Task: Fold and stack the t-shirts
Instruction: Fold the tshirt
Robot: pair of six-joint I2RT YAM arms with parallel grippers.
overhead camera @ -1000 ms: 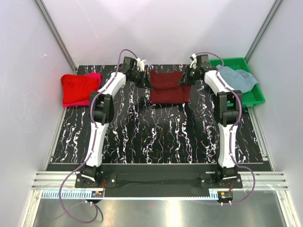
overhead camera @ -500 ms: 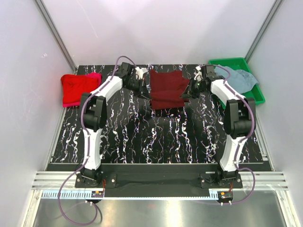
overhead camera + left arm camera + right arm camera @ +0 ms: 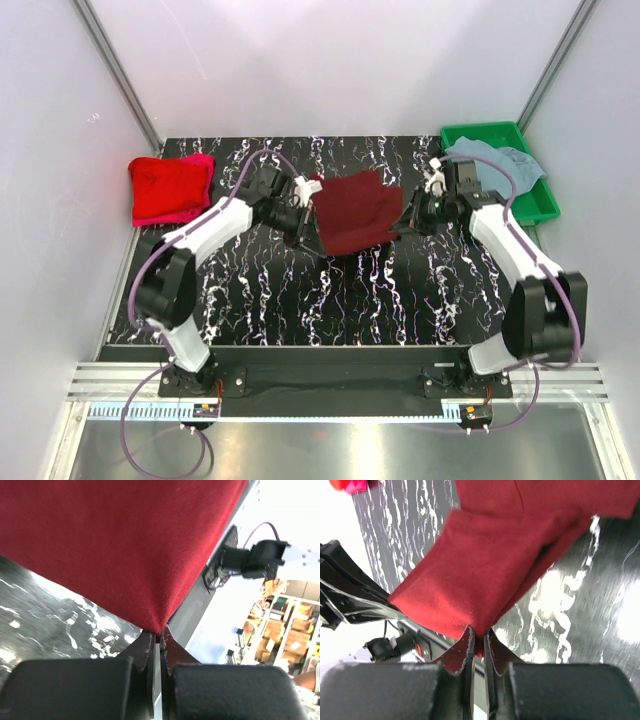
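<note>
Left wrist cam: my left gripper [image 3: 160, 635] is clamped down to a sliver, with one corner of the maroon t-shirt [image 3: 115, 540] pinched between the fingertips. The cloth runs up and away from that corner in a flat, fairly taut sheet. The black marbled counter [image 3: 45, 615] shows under its lower edge.

Right wrist cam: my right gripper [image 3: 479, 639] is likewise nearly closed, holding another corner of the same shirt. Here the cloth is doubled, one layer lying over another, with a shadow on the counter beneath it.

Top external, working outward from my bases: both arms reach in toward the middle of the counter. The maroon t-shirt spans between the two grippers, left of the green tray [image 3: 535, 205], about mid-counter. It sits skewed, with its near-left corner pointing toward me. I can't tell how much of it touches the counter.

The green tray is at the far right corner of the counter. The dusty grey-blue t-shirt [image 3: 508, 162] lies crumpled in it and spills over the tray's left rim, just beside my right wrist.

Well left of the tray, at the far left edge of the counter, the bright red t-shirt [image 3: 165, 190] lies folded. The pink t-shirt [image 3: 200, 159] peeks out from under its far right corner. Both are well apart from the maroon t-shirt and from either gripper.
</note>
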